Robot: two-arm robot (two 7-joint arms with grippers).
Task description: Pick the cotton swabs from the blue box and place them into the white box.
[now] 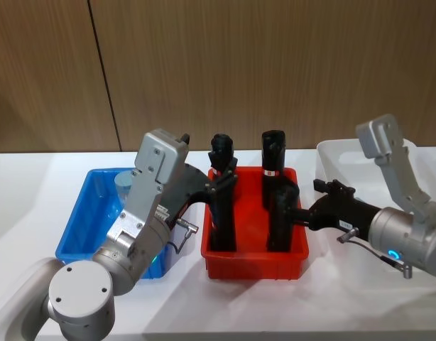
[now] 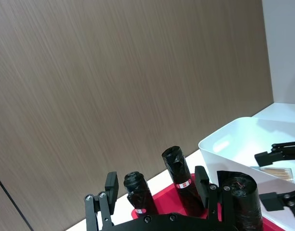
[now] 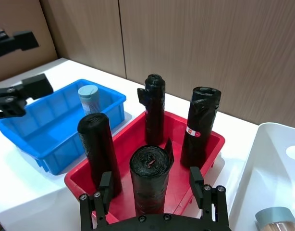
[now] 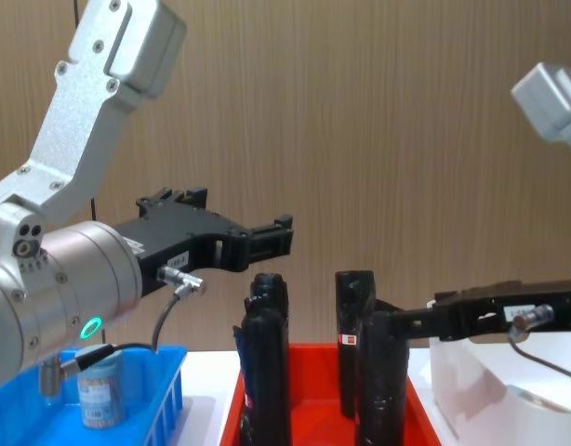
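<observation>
One cotton swabs jar (image 1: 126, 183) with a pale lid stands upright in the far part of the blue box (image 1: 86, 213); the chest view shows its tan sticks (image 4: 101, 390). Another jar (image 3: 277, 220) lies in the white box (image 3: 267, 159), also seen from the left wrist (image 2: 277, 172). My left gripper (image 1: 224, 181) hangs open and empty in the air above the left side of the red bin, to the right of the blue box. My right gripper (image 1: 292, 207) is open and empty over the red bin's right side, just left of the white box (image 1: 331, 153).
A red bin (image 1: 253, 264) sits between the two boxes and holds several tall black rolls (image 3: 154, 110) standing upright. Both grippers hover close to these rolls. A wooden wall runs behind the white table.
</observation>
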